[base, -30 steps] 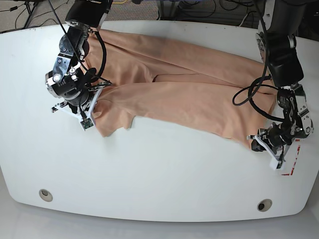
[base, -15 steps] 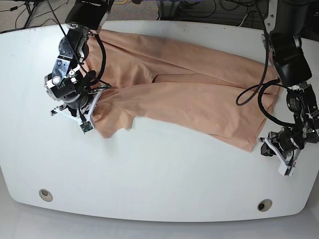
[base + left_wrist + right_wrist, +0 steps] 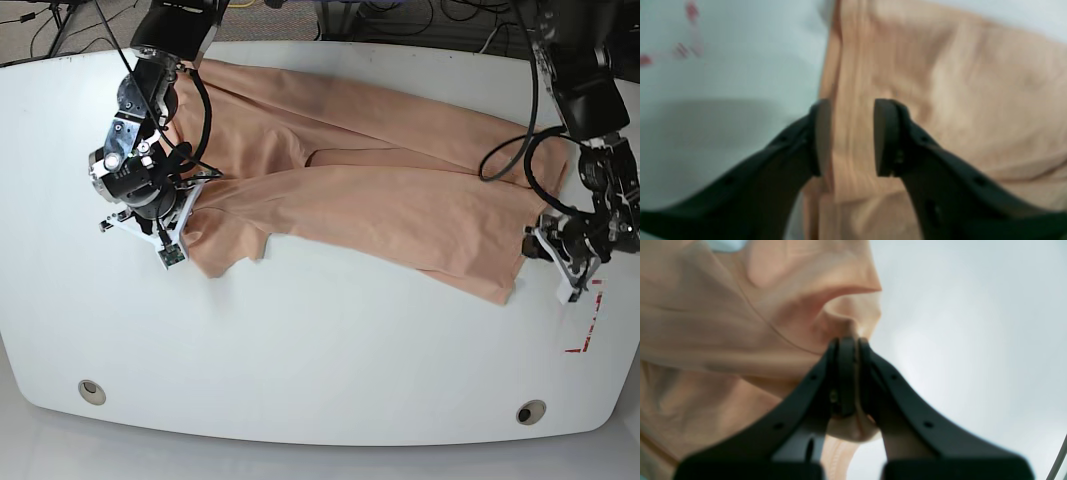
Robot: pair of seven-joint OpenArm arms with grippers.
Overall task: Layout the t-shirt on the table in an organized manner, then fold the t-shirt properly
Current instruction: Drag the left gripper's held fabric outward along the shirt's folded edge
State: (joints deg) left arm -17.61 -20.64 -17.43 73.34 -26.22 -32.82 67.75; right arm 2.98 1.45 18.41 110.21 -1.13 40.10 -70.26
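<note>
Since a second ago the left tool (image 3: 563, 262) has been swung back up along the shirt's hem, and the red tape (image 3: 585, 335) it was covering is now exposed. Its jaws, shut then, are now parted, with the hem edge of the shirt (image 3: 370, 190) seen between them in the left wrist view (image 3: 848, 136); whether cloth is being touched there can't be told through the blur. The right tool (image 3: 172, 232) has barely been shifted and is pressed together on a fold near the sleeve, which is bunched up right at the tips in its wrist view (image 3: 846, 373).

Stuff that could go wrong: with one end let go and the other pinched, any pull from the right side could drag the whole shirt across the glossy surface (image 3: 320, 350) and undo the spread. If the left jaws get closed again on a doubled hem, both layers could be lifted and a crease folded in.

The shirt is laid diagonally across the far half of the surface, still rumpled, with a sleeve stuck out toward the near edge.
</note>
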